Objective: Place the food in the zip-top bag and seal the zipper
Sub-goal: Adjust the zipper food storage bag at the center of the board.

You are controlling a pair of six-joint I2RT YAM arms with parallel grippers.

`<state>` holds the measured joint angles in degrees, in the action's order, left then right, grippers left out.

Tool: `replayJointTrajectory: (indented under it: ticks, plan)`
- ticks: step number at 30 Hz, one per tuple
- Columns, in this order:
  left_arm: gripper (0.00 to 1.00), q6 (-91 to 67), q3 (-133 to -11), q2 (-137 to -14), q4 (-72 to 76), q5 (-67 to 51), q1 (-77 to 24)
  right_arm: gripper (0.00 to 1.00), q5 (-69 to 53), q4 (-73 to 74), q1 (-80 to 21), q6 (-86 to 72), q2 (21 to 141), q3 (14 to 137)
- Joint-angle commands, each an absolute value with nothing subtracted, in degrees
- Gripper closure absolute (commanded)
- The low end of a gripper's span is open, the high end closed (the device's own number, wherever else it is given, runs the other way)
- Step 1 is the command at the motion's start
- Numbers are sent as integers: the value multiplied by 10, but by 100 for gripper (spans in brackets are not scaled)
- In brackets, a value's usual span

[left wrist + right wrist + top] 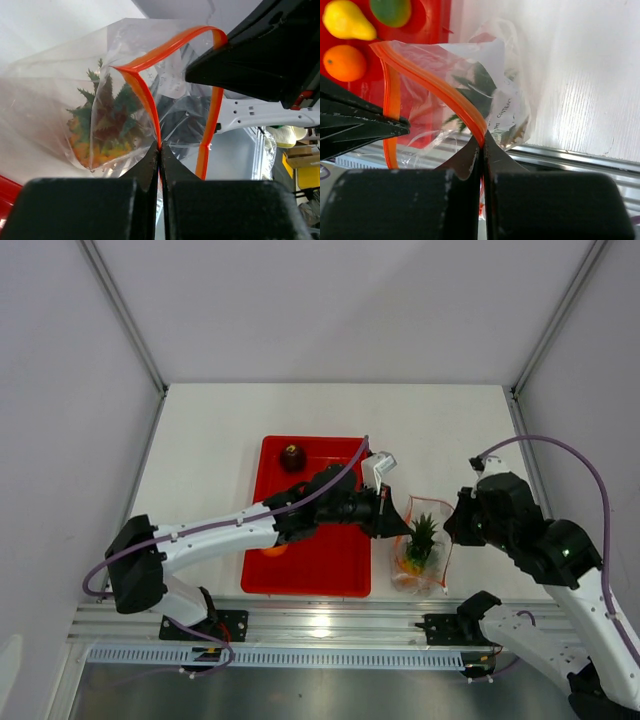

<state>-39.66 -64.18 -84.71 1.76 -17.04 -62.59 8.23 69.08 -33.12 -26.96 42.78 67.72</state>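
Left end effector (160, 148) and right end effector (482, 143) both clamp the zipper (172, 45) tight; they should pull apart evenly and gently.

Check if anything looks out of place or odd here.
Nothing spilled or damaged. The left tool and right tool pinch the zipper, holding the zip-top bag open with only the pineapple inside; the pear, orange, green fruit and dark red fruit sit on the red tray.

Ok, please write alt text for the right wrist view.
The right gripper is shut on the orange zipper of a clear bag with a toy pineapple inside. Behind it, a pear, an orange and a green fruit lie on a red tray.
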Motion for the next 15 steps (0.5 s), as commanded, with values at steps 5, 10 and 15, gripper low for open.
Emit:
replayJointTrajectory:
  ticks: [5, 10, 15]
  plan:
    - [100, -414, -631, -763, 56, -187, -648, 100, 98, 667, -330, -280, 322, 782]
    - [99, -412, -631, -765, 14, -162, -633, 100, 134, 706, -334, -300, 350, 768]
    - [99, -422, -629, -764, 62, -193, -649, 100, 148, 748, -333, -304, 419, 712]
